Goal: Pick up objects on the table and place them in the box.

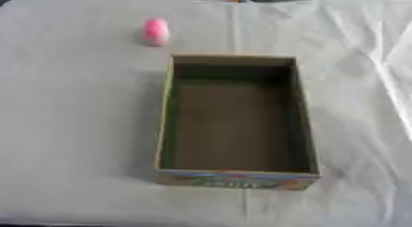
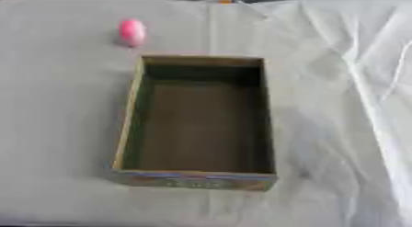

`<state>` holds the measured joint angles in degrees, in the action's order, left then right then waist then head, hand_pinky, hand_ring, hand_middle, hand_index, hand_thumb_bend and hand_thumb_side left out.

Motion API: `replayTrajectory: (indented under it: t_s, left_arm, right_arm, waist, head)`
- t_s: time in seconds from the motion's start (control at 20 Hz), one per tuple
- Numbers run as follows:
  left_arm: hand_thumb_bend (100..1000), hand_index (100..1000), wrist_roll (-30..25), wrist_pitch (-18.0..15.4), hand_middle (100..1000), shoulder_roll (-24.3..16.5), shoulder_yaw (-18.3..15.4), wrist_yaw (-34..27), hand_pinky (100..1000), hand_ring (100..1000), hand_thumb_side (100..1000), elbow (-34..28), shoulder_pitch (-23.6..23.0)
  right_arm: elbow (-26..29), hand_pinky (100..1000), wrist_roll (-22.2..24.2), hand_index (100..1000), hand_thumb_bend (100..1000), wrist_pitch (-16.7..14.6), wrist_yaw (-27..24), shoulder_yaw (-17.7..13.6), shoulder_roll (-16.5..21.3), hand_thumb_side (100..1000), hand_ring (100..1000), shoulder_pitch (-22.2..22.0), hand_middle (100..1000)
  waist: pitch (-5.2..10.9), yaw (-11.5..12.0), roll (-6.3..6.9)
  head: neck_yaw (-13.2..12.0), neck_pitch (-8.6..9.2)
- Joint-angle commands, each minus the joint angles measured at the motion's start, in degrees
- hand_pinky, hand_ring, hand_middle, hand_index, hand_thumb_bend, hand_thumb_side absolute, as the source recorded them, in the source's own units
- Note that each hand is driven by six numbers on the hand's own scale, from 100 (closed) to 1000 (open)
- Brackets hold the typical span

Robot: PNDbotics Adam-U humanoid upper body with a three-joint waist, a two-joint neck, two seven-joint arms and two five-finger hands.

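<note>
One pink object (image 1: 155, 31) is lying on the table (image 1: 72, 129), a small rounded, egg-like shape standing slightly taller than it is wide; what it is exactly cannot be made out. It is sitting toward the far left of the table, just beyond the far left corner of the box (image 1: 236, 180) and apart from it, not touching the rim.

One box is standing in the middle of the table, an open cardboard carton with its long sides running away from the camera. Its near outer wall is showing a strip of coloured print, blurred beyond reading. The inside is lying in shadow, brown and bare, and nothing is showing within it; the pink object is resting outside on the cloth.

A pale, wrinkled cloth (image 2: 346, 83) is covering the table, with creases running down the right side and a fold line passing from the far edge toward the box.

Neither of the robot's hands is appearing in either eye view, so whether their fingers are spread, pressed together or pinching anything cannot be told.
</note>
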<state>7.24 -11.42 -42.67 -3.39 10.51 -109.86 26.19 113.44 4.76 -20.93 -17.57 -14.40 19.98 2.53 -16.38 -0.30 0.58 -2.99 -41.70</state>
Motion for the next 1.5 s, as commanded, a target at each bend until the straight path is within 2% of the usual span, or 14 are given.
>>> replayTrajectory:
  t_s: [0.05,0.3,0.6,0.65,0.75,0.9,0.95,1.0,1.2,1.3,1.35,1.5]
  left_arm:
    - [100,839,-0.09,-0.66,561,-4.1,0.97,-0.12,450,527,551,0.23,0.04]
    - [100,838,-0.22,-1.11,560,-4.77,1.03,-0.65,450,526,560,0.93,-0.72]
    - [100,845,-0.92,-0.98,571,-5.67,1.35,-1.5,453,530,570,1.59,0.14]
    - [100,865,-1.43,-0.92,598,-6.05,1.8,-1.44,462,544,694,2.04,0.84]
    - [100,879,-2.91,-1.23,618,-6.71,3.12,-0.55,472,557,792,3.66,2.56]
    - [100,890,-5.32,-2.02,634,-7.75,4.9,1.55,479,569,878,7.18,5.39]
    - [100,946,-6.11,-1.83,678,-7.95,5.66,2.32,495,588,928,8.44,6.46]
    - [100,957,-6.91,-1.35,684,-7.86,6.62,3.1,497,589,936,9.72,7.63]
    - [100,961,-10.33,-0.59,687,-5.49,9.33,6.51,497,591,864,15.27,13.08]
    - [100,965,-12.06,-1.44,685,-3.82,10.27,8.21,493,591,807,18.07,15.88]
    - [100,973,-12.89,-2.12,668,-2.86,10.91,9.01,461,584,788,19.43,17.23]
    - [100,959,-15.4,-4.17,662,-0.34,12.48,10.67,460,581,760,23.51,21.32]
  right_arm:
    - [1.15,551,0.11,845,100,-0.26,-0.44,-0.37,1.45,1000,706,0.27,614]
    - [1.15,551,0.27,847,100,0.04,0.05,-0.4,0.94,1000,705,0.31,612]
    - [1.15,551,0.51,847,100,0.36,0.63,-0.29,0.72,1000,703,0.42,611]
    - [1.15,551,0.53,847,100,0.38,0.67,-0.25,0.79,1000,703,0.44,610]
    - [1.15,551,0.62,847,100,0.44,0.66,-0.12,1.03,1000,703,0.54,610]
    - [1.15,552,0.71,846,100,0.54,0.67,-0.1,1.46,1000,703,0.44,609]
    - [1.15,551,0.7,846,100,0.54,0.69,-0.12,1.6,1000,703,0.34,609]
    - [1.15,552,0.7,846,100,0.6,0.74,-0.11,1.69,1000,703,0.24,609]
    - [1.15,551,1.07,848,100,1.77,0.74,0.35,1.8,1000,703,0.45,607]
    - [1.15,551,1.28,847,100,2.01,0.55,0.51,1.94,1000,703,0.49,606]
    - [1.15,552,1.38,847,100,2.06,0.42,0.59,2.02,1000,704,0.52,604]
    - [1.15,552,1.64,847,100,2.3,0.14,0.75,2.08,1000,704,0.58,603]
  waist:
    - [1.08,-0.15,-0.06]
    - [0.76,-0.38,-0.09]
    - [0.39,-0.7,0.17]
    - [0.41,-0.74,0.29]
    - [0.47,-0.71,0.52]
    - [0.66,-0.65,0.92]
    - [0.75,-0.63,1.1]
    - [0.86,-0.62,1.27]
    - [1.38,-0.63,1.87]
    - [1.65,-0.76,1.94]
    - [1.76,-0.9,1.94]
    - [1.92,-1.19,1.87]
  head:
    - [0.64,-0.51]
    - [1.93,-0.13]
    - [1.88,0.91]
    - [1.8,0.92]
    - [1.52,0.92]
    - [1.01,0.86]
    - [0.81,0.87]
    - [0.65,0.86]
    - [-0.76,0.71]
    - [-1.27,0.7]
    - [-1.61,0.76]
    - [-2.28,1.11]
